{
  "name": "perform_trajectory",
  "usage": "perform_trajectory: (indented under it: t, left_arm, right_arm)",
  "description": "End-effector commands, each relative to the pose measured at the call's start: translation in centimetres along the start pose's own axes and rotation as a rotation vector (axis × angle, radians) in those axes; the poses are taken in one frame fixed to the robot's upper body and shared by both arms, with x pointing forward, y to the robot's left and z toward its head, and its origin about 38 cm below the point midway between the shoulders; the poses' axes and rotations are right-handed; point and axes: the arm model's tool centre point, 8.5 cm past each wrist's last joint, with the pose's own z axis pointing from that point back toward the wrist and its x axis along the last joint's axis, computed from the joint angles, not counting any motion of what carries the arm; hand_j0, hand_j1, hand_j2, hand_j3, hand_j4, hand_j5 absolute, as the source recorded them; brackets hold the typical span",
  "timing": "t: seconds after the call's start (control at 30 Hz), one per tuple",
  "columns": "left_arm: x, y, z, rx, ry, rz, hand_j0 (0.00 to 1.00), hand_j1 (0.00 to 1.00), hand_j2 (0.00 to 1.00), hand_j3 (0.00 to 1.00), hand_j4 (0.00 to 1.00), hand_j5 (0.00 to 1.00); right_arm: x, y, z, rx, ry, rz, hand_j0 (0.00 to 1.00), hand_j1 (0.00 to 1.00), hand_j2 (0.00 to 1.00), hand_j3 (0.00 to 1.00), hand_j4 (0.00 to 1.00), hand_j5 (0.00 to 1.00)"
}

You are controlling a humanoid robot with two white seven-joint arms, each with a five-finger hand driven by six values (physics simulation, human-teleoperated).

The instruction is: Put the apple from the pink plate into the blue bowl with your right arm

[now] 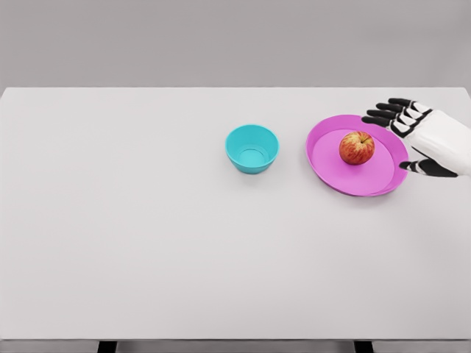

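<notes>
One apple (356,147), one pink plate (331,168), one blue bowl (252,148), all on the white table (147,243). Apple sits on the plate; bowl stands left of the plate, apart from it. Right hand (427,136) at the plate's right rim, fingers spread, holding nothing, not touching the apple.

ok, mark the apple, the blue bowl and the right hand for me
apple (356,147), head view, middle of its red skin
blue bowl (252,137), head view, inner far wall
right hand (427,136), head view, middle of the white palm, fingers spread beside the pink plate (324,158)
</notes>
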Motion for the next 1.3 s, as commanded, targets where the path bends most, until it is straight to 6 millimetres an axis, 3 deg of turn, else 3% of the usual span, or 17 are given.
perform_trajectory:
  t: [0.0, 0.1, 0.17, 0.2, 0.3, 0.43, 0.5, 0.57, 0.63, 0.83, 1.13, 1.27]
  left_arm:
    - [0.0, 0.0, 0.0, 0.0, 0.0, 0.0, 1.0, 1.0, 1.0, 1.0, 1.0, 1.0]
    - [0.0, 0.0, 0.0, 0.0, 0.0, 0.0, 1.0, 1.0, 1.0, 1.0, 1.0, 1.0]
    - [0.0, 0.0, 0.0, 0.0, 0.001, 0.0, 1.0, 1.0, 1.0, 1.0, 1.0, 1.0]
    - [0.0, 0.0, 0.0, 0.0, 0.0, 0.0, 1.0, 1.0, 1.0, 1.0, 1.0, 1.0]
    - [0.0, 0.0, 0.0, 0.0, 0.0, 0.0, 1.0, 1.0, 1.0, 1.0, 1.0, 1.0]
    - [0.0, 0.0, 0.0, 0.0, 0.0, 0.0, 1.0, 1.0, 1.0, 1.0, 1.0, 1.0]
    - [0.0, 0.0, 0.0, 0.0, 0.0, 0.0, 1.0, 1.0, 1.0, 1.0, 1.0, 1.0]
    - [0.0, 0.0, 0.0, 0.0, 0.0, 0.0, 1.0, 1.0, 1.0, 1.0, 1.0, 1.0]
    - [0.0, 0.0, 0.0, 0.0, 0.0, 0.0, 1.0, 1.0, 1.0, 1.0, 1.0, 1.0]
    - [0.0, 0.0, 0.0, 0.0, 0.0, 0.0, 1.0, 1.0, 1.0, 1.0, 1.0, 1.0]
    - [0.0, 0.0, 0.0, 0.0, 0.001, 0.0, 1.0, 1.0, 1.0, 1.0, 1.0, 1.0]
    - [0.0, 0.0, 0.0, 0.0, 0.0, 0.0, 1.0, 1.0, 1.0, 1.0, 1.0, 1.0]
  right_arm:
    - [-0.2, 0.1, 0.1, -0.002, 0.005, -0.008, 1.0, 1.0, 1.0, 1.0, 1.0, 1.0]
    - [-2.4, -1.3, 1.3, -0.019, 0.076, 0.018, 1.0, 1.0, 1.0, 1.0, 1.0, 1.0]
    - [-3.0, -1.0, 1.8, -0.002, 0.1, 0.019, 1.0, 1.0, 1.0, 1.0, 1.0, 1.0]
    - [-3.2, -0.4, 1.7, 0.118, 0.102, 0.021, 1.0, 1.0, 1.0, 1.0, 1.0, 1.0]
    - [-4.7, -2.0, 1.1, 0.488, 0.126, 0.076, 1.0, 1.0, 1.0, 1.0, 1.0, 1.0]
    - [-7.0, -2.8, 1.5, 0.539, 0.191, 0.066, 1.0, 1.0, 1.0, 1.0, 1.0, 1.0]
    - [-6.6, -3.0, -0.1, 0.548, 0.158, 0.083, 1.0, 1.0, 1.0, 1.0, 1.0, 1.0]
    - [-6.4, -2.3, -3.0, 0.571, 0.112, 0.08, 1.0, 1.0, 1.0, 1.0, 1.0, 1.0]
    - [-7.0, -0.4, -4.4, 0.618, 0.106, 0.049, 1.0, 1.0, 1.0, 1.0, 1.0, 1.0]
    - [-7.2, 0.9, -7.7, 0.642, 0.086, 0.029, 1.0, 1.0, 1.0, 1.0, 1.0, 1.0]
    - [-7.2, 1.5, -11.0, 0.618, 0.076, -0.009, 1.0, 1.0, 1.0, 1.0, 1.0, 1.0]
    - [-7.4, 1.7, -11.0, 0.62, 0.08, -0.016, 1.0, 1.0, 1.0, 1.0, 1.0, 1.0]
